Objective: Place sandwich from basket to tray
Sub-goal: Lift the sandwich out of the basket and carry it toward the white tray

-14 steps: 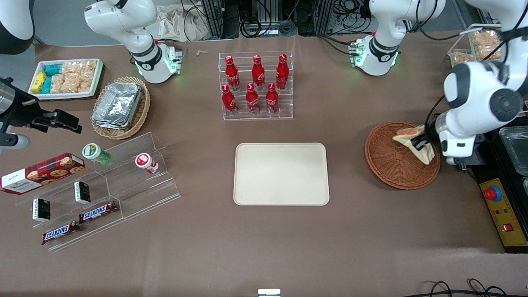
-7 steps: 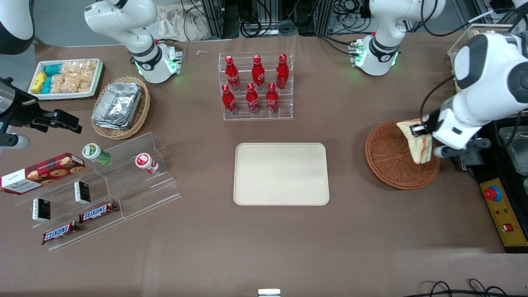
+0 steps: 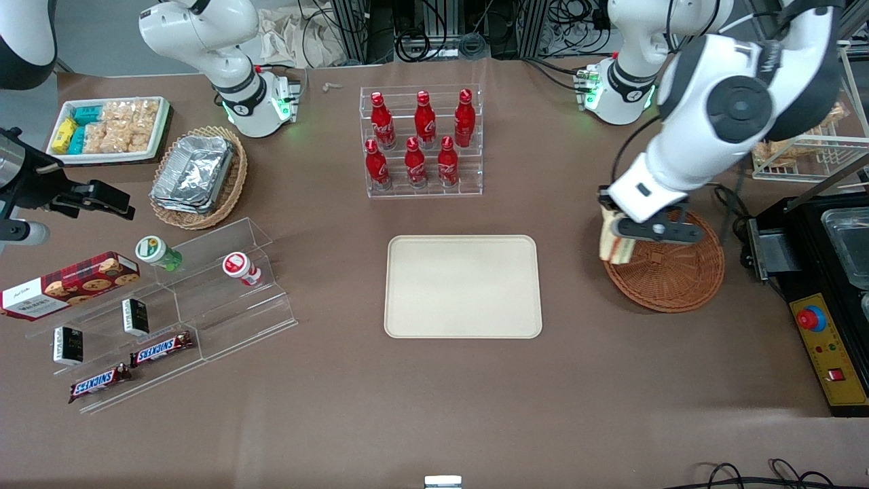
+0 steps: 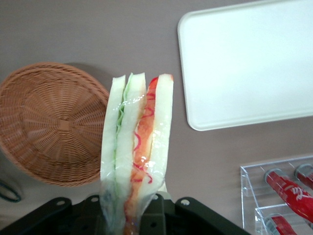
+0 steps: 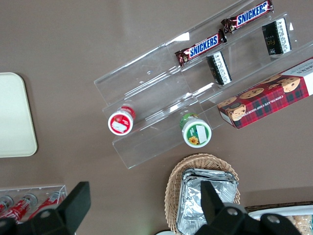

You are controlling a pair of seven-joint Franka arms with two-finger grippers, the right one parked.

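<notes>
The sandwich (image 3: 616, 243) is held clear of the desk (image 3: 434, 394) by the pincer (image 3: 621, 234), whose fingers are closed on one end of the wedge, so that it hangs above the rim of the basket (image 3: 672, 285) on the side facing the tray (image 3: 464, 286). In the wrist view the sandwich (image 4: 137, 147) is seen edge-on: slices of white bread with green and orange-red filling between them, wrapped in a clear film that is creased and glossy. It is judged to be light and soft, easily crushed if squeezed hard, and the film is likely to be slippery, so a moderate clamp across the flat bread faces is thought best, as is the case now. The layers could slide apart if the wedge were swung sharply. The tray lies bare, well apart from the basket, and nothing is seen between them to obstruct a carry.
</notes>
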